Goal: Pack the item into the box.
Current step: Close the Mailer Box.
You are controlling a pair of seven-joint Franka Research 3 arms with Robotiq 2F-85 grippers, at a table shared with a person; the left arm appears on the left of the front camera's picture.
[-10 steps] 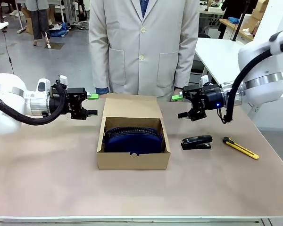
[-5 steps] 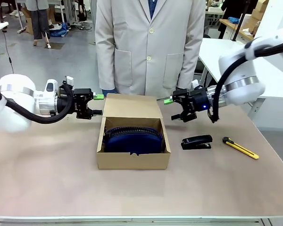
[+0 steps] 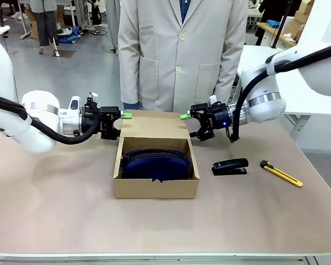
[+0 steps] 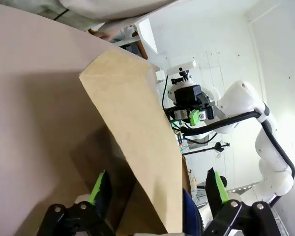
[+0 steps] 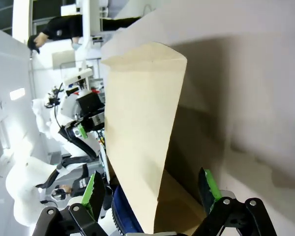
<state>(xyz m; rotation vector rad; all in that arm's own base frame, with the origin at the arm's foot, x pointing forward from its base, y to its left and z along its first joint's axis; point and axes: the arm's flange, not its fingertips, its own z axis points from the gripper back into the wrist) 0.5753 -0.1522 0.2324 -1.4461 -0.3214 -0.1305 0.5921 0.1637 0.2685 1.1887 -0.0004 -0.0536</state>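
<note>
Within 1 second both arms closed in on the raised flap (image 3: 154, 125): left gripper (image 3: 123, 124) and right gripper (image 3: 188, 126), jaws wide and empty, flanked it, while the navy pouch (image 3: 156, 160) lay inside the box (image 3: 154, 189), so closing the lid seemed the remaining step.

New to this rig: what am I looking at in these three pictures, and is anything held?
Two white robot arms share a table with a person standing opposite. The wide picture looks across from the robot's side; the other two come from cameras on each wrist, looking along the fingers. The brown box holds the navy pouch, its lid standing up. The left gripper and right gripper are open at the lid's two ends, holding nothing. A black stapler and yellow utility knife lie to the box's right.
</note>
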